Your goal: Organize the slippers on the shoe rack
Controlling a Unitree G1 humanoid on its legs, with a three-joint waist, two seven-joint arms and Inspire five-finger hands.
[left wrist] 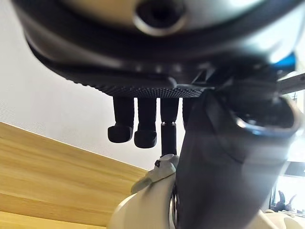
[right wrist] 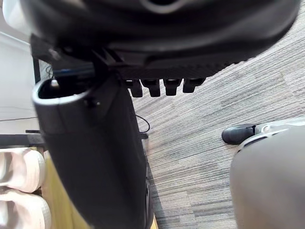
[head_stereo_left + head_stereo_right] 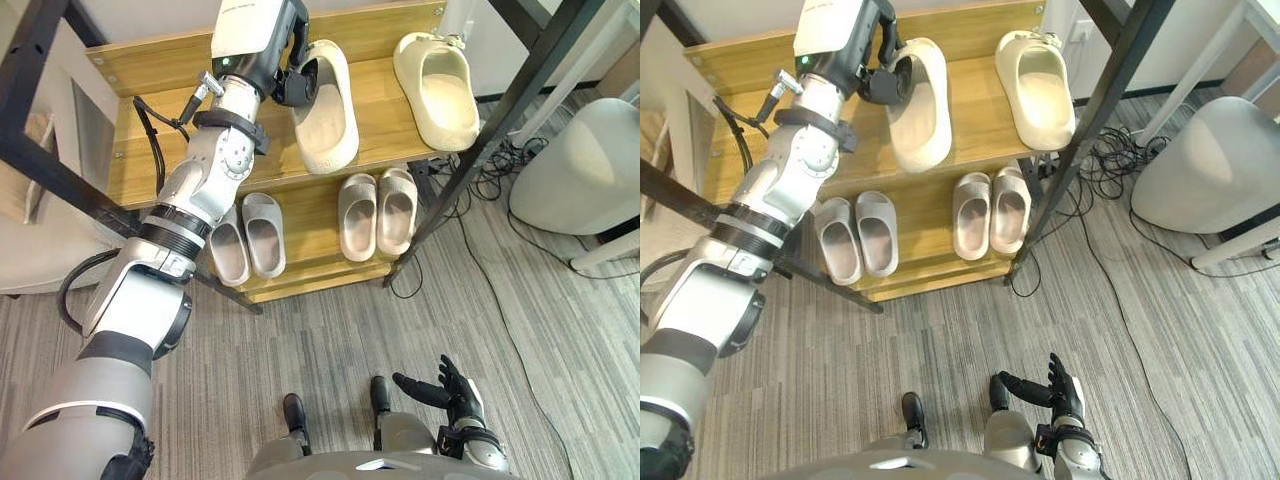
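Observation:
On the wooden rack's upper shelf (image 3: 160,150) a cream slipper (image 3: 325,120) lies slanted, its toe end at my left hand (image 3: 290,65). In the left wrist view the thumb (image 1: 214,167) rests inside the cream slipper (image 1: 143,210) and one finger reaches its rim, so the toe part is pinched. A second cream slipper (image 3: 440,90) lies further right on the same shelf. Two pairs of beige slippers (image 3: 250,235) (image 3: 378,212) sit side by side on the lower shelf. My right hand (image 3: 450,390) hangs open low over the carpet, far from the rack.
A black metal post (image 3: 500,120) slants across the rack's right end, and another black bar (image 3: 60,170) crosses at the left. Tangled cables (image 3: 500,165) lie on the floor to the right, beside a grey rounded seat (image 3: 580,150). Grey carpet (image 3: 330,340) spreads before the rack.

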